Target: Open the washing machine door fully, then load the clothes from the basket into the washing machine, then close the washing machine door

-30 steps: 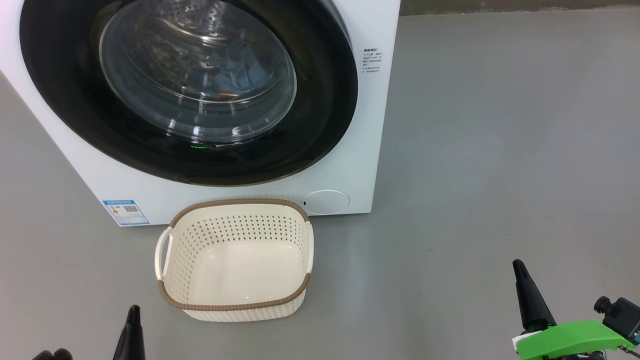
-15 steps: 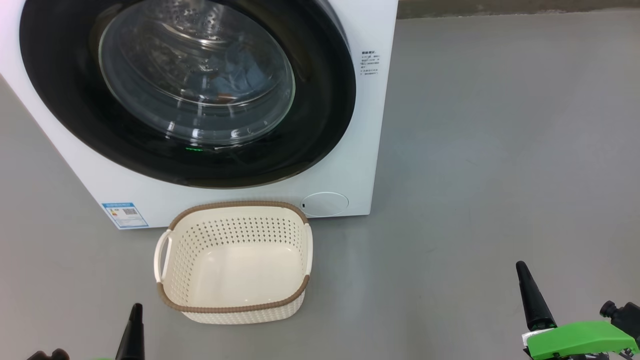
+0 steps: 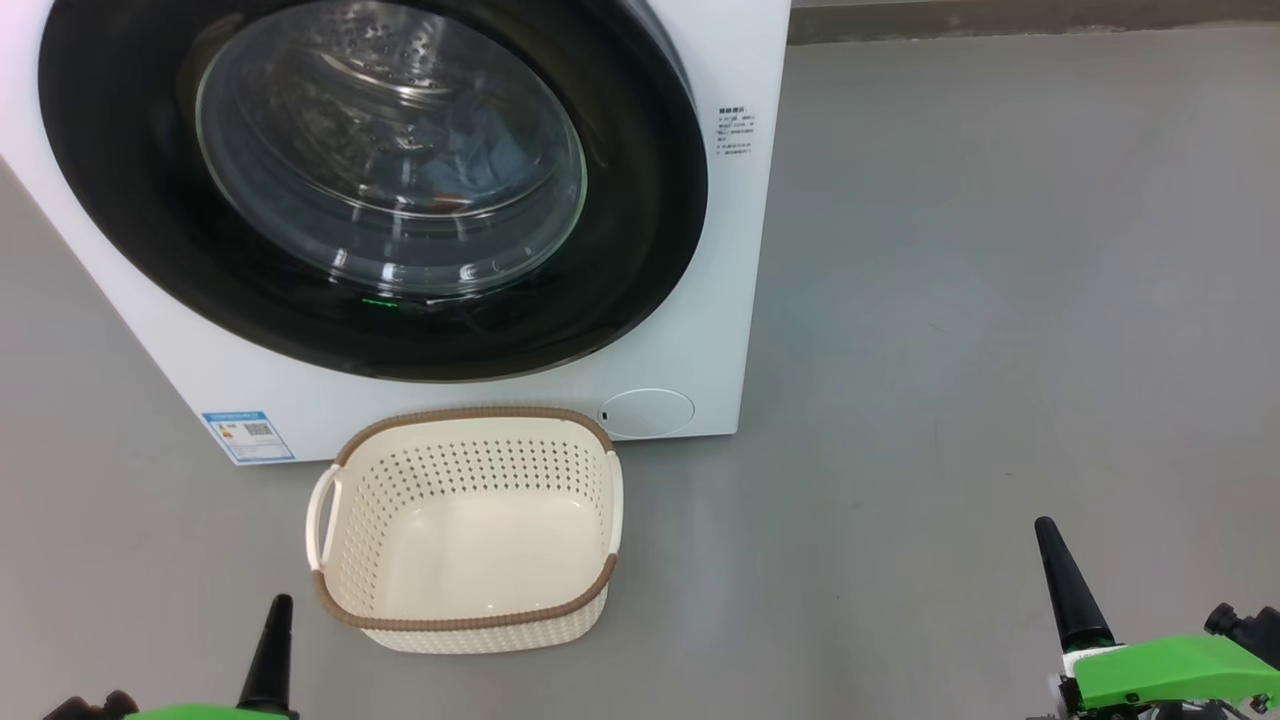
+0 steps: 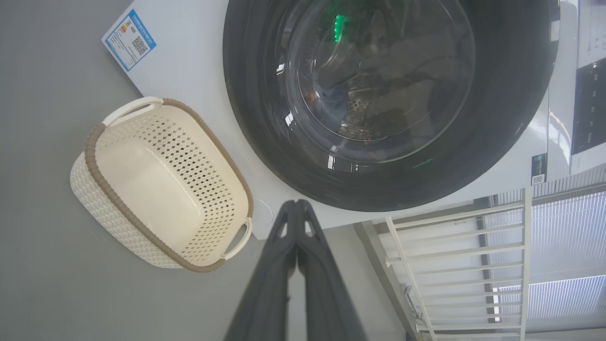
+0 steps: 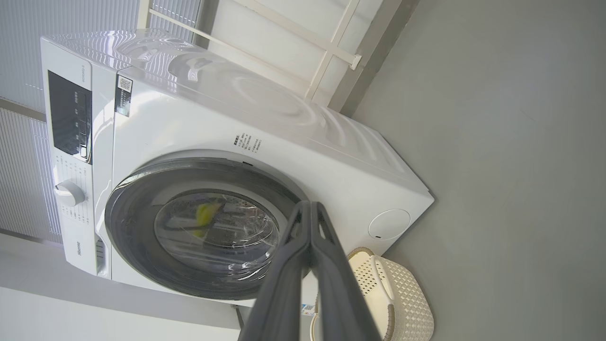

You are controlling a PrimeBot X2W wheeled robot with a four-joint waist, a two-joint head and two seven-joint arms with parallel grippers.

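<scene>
A smooth grey floor (image 3: 1000,300) runs up to a pale wall base behind the machine. The washing machine door (image 3: 640,200) sits shut against the front of the washing machine (image 3: 715,330), its glossy black ring around the bulging glass. Through the glass, blue clothes (image 3: 470,155) with a fleck of orange-brown lie inside the steel drum.

The basket (image 3: 470,412) stands on the floor just in front of the machine, below the door, with its smooth cream bottom in plain sight. A small blue label (image 3: 248,436) and a round white flap (image 3: 647,412) mark the machine's lower corners on either side of the basket.

In the head view the left gripper (image 3: 281,605) has its fingers pressed together into one dark point. The basket lies just ahead of that point and a little to its right, and the door rises beyond it. The right gripper (image 3: 1046,530) also has its fingers pressed tight, with a green part (image 3: 1160,670) at its base. The basket is well apart to the left of these fingers, and bare floor lies ahead of them.

In the left wrist view the closed left gripper (image 4: 297,204) points at the door's lower ring, with the basket to the left of the tips and a white railing (image 4: 454,265) to their right. In the right wrist view the closed right gripper (image 5: 310,204) points at the door's edge. The control panel (image 5: 68,118) and knob (image 5: 69,193) are far to the left of its tips.
</scene>
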